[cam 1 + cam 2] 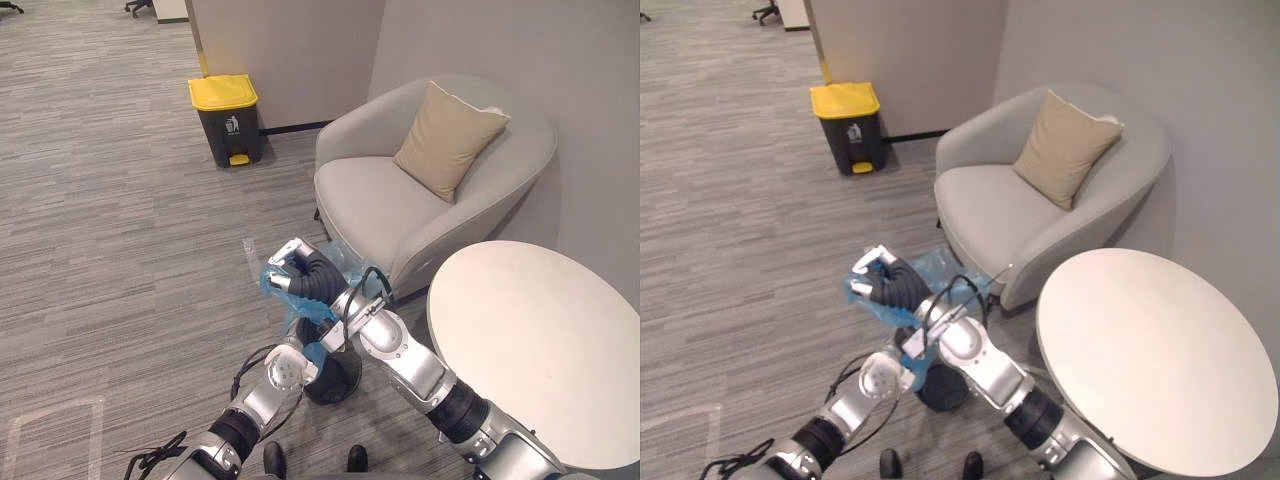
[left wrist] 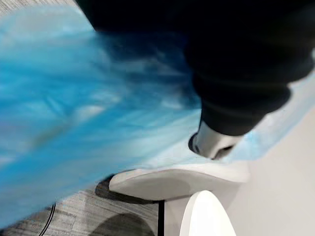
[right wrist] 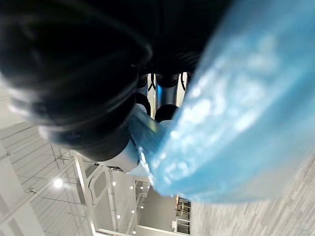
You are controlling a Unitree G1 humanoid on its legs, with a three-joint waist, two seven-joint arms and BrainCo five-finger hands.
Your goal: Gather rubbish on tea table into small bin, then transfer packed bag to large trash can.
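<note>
Right robot hand (image 1: 288, 266) clasps the bag (image 1: 305, 312) over the bin (image 1: 336, 380); left robot hand (image 2: 211, 143) grip untellable. A sharp pull may tear the film, spilling rubbish

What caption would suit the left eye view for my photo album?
Robot's right hand holds a blue bag over the small black bin, yellow-lidded trash can beyond.

Bright, even indoor light from above. Ceiling lamps (image 3: 58, 183) show as small glowing spots. Soft shadow under the armchair (image 1: 400, 200) and by the yellow-lidded bin (image 1: 228, 120). Pale sheen on the round table (image 1: 540, 340). Light shines through the blue bag (image 2: 74, 98).
</note>
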